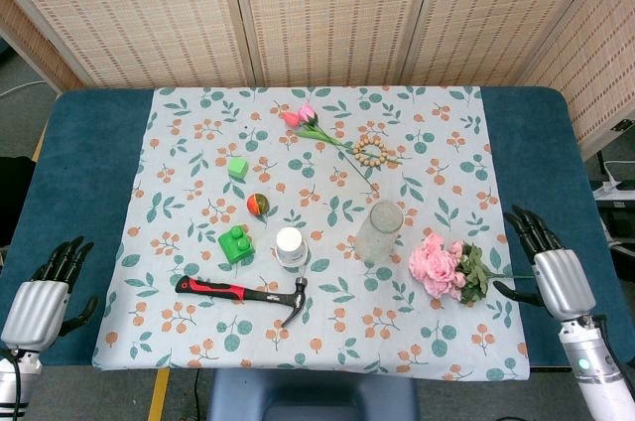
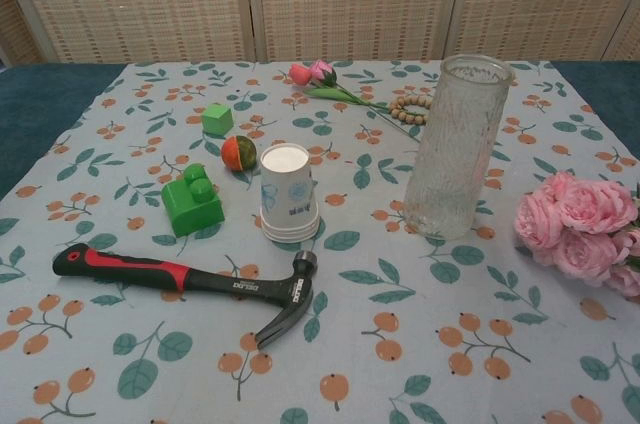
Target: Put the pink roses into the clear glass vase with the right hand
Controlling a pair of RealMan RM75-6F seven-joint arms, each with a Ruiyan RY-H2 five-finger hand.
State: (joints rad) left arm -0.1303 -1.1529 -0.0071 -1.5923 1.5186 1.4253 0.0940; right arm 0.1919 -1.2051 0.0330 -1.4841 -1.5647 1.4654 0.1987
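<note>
The bunch of pink roses point(image 1: 438, 264) lies on the floral cloth at the right, blooms toward the vase, green stems pointing right; its blooms point(image 2: 578, 231) show at the chest view's right edge. The clear glass vase point(image 1: 380, 231) stands upright and empty just left of them, tall in the chest view point(image 2: 457, 145). My right hand point(image 1: 552, 266) is held open above the table's right edge, fingers spread, beside the stem ends and holding nothing. My left hand point(image 1: 47, 287) is held open above the front left corner, far from both. Neither hand shows in the chest view.
A red-and-black hammer point(image 1: 245, 292) lies near the front edge. A white paper cup point(image 1: 290, 246), green blocks point(image 1: 235, 243), a small green cube point(image 1: 237, 167) and an orange-green ball point(image 1: 259, 205) sit left of the vase. Tulip stems point(image 1: 310, 122) and a bead ring point(image 1: 374, 152) lie behind.
</note>
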